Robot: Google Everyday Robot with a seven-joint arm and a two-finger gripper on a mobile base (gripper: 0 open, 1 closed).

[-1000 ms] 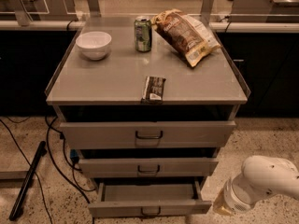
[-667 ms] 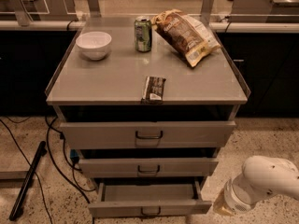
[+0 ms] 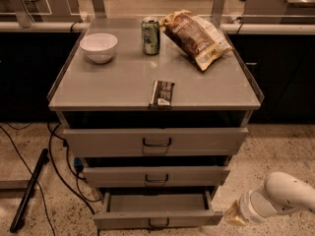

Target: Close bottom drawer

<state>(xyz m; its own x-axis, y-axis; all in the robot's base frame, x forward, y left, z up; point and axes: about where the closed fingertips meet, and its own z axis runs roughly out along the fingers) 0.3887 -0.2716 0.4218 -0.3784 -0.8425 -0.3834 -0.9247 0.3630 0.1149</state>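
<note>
The bottom drawer (image 3: 157, 219) is the lowest of three grey drawers in the cabinet. It stands pulled out, its inside showing, with a small dark loop handle (image 3: 158, 223) on its narrow front. The mid-sized drawer (image 3: 156, 176) and the tall top drawer (image 3: 156, 141) above it stick out less. My white arm (image 3: 280, 196) comes in from the lower right. Its gripper end (image 3: 235, 214) sits low, just right of the bottom drawer's front right corner, apart from the handle.
On the cabinet top (image 3: 113, 82) stand a white bowl (image 3: 99, 46), a green can (image 3: 150, 36), a chip bag (image 3: 194, 36) and a dark snack bar (image 3: 162, 93) at the front edge. Cables (image 3: 59, 166) and a black rod (image 3: 29, 191) lie on the floor at left.
</note>
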